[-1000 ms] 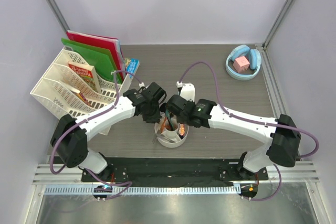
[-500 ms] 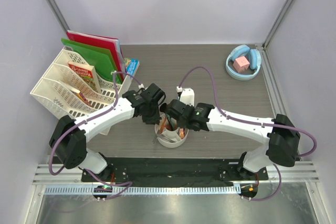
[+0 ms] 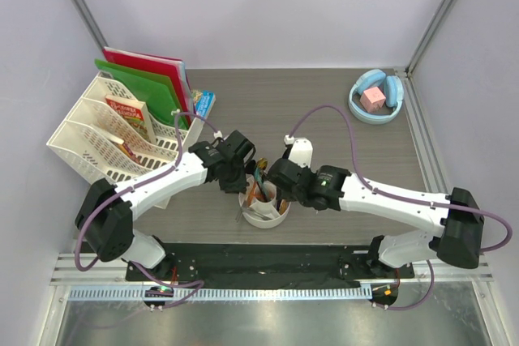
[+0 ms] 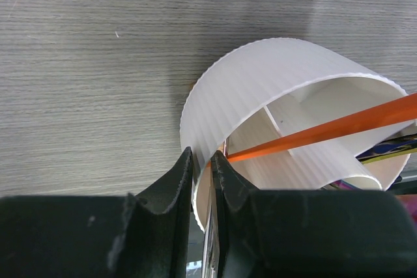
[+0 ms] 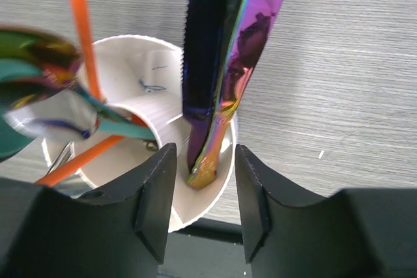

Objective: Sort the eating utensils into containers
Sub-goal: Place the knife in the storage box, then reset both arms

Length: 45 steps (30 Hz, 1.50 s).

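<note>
1. The left arm reaches from its base across to the middle of the table, with its wrist tipped down. The left claw [image 4: 201, 161] is clamped on the ribbed wall of the cup [image 4: 260, 83], one finger outside the rim and one inside. We judge that it is steadying the cup.
2. The cup stands upright on the table between the two claws, with the left claw on its left side. An orange chopstick [image 4: 326, 131] leans across the inner walls, its long axis slanting up and out over the rim.
3. In the compartment on the cup's right side stand a dark blue knife [image 5: 202, 43] and a rainbow-sheen piece [image 5: 254, 30], side by side. Their low ends are down in the cup, and their long axes run almost straight up towards the right wrist.
4. The right claw [image 5: 203, 154] hangs over that compartment with its fingers apart, one on each side of the pair. A gap shows on both sides, so it grips neither. The right arm stretches low across the table from its base, its wrist pointing down.
5. The pair lies right between the right claw's fingers and in line with the wrist. We judge that a clean exit means rising straight along that axis, as a sideways drift could knock the pieces or the cup.
</note>
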### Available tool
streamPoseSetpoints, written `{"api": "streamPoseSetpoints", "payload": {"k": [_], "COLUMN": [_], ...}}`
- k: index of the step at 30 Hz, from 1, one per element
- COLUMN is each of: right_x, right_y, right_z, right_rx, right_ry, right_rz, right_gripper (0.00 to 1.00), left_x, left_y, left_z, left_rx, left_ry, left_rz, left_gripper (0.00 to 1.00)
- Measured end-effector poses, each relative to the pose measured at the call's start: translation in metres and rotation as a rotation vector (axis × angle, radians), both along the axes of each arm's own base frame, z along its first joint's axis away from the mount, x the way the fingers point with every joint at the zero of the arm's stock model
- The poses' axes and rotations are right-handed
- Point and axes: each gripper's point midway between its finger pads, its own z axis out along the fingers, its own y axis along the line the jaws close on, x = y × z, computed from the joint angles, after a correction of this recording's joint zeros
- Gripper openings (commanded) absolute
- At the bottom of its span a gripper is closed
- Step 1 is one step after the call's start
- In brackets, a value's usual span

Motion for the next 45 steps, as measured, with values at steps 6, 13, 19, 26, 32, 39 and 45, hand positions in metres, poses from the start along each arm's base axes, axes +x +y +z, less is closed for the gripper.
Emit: {"api": "streamPoseSetpoints", "payload": {"k": [6,13,19,26,32,39,45], "right_x": [0.000,0.005,0.004,0.001,0.003,0.007,0.006], "right_y": [0.000,-0.015,-0.054,-0.082,-0.089,-0.096,-0.108], "right_z": [0.004,0.041,0.091,0.093,0.090,0.091,0.089], "right_rx": [0.003,0.067,0.162,0.139,0.111,0.097,0.080], "right_ry": [-0.017,-0.105,-0.220,-0.245,-0.248,-0.261,-0.268], "right_rz": [0.002,-0.048,-0.147,-0.220,-0.244,-0.271,-0.293], "right_gripper": [0.50,0.63,0.64,0.63,0.63,0.64,0.65], "left_x": [0.000,0.000,0.002,0.012,0.031,0.065,0.091], "left_y": [0.000,0.000,0.003,-0.007,-0.028,-0.048,-0.053], "left_z": [0.000,0.000,-0.001,-0.005,-0.007,-0.011,-0.014], "left_rx": [-0.002,0.003,0.025,0.063,0.043,0.035,0.057], "left_ry": [0.000,-0.003,-0.019,-0.014,-0.026,-0.057,-0.079], "left_rz": [-0.001,-0.005,-0.032,-0.135,-0.165,-0.170,-0.179], "left_gripper": [0.17,0.20,0.20,0.00,0.00,0.00,0.00]}}
